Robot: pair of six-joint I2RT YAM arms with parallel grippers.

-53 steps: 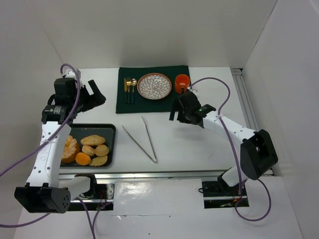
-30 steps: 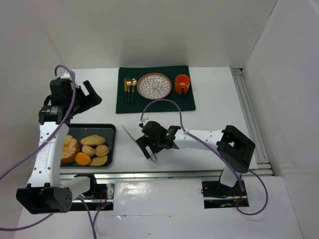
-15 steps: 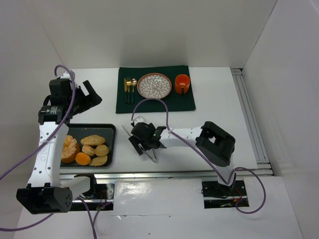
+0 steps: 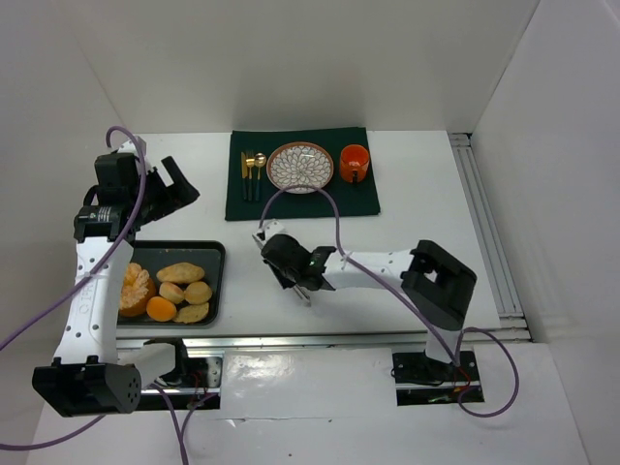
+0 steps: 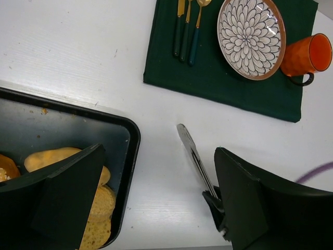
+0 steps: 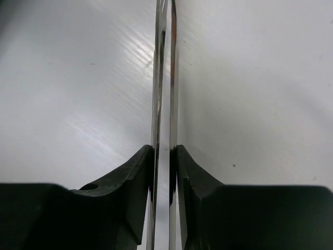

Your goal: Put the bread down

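Several golden-tan bread rolls (image 4: 181,273) lie in a black tray (image 4: 216,254) at the near left; the left wrist view shows them (image 5: 51,157) at its lower left. Metal tongs (image 6: 165,78) lie on the table right of the tray, both arms squeezed together. My right gripper (image 4: 292,275) is low over them and shut on the tongs, one finger (image 6: 136,172) pressing each arm. My left gripper (image 4: 179,184) hangs open above the table behind the tray, holding nothing; in its own view (image 5: 158,156) one tong arm (image 5: 191,151) shows between the fingers.
A dark green mat (image 4: 242,201) at the back carries a patterned plate (image 4: 300,167), an orange mug (image 4: 354,162) and gold cutlery (image 4: 252,174). The tray also holds a large segmented bread and a round orange-coloured bun. White walls enclose the table.
My right arm swung from beside the mug down to the tongs and its jaws closed on them, pressing the spread arms together. The left arm barely moved.
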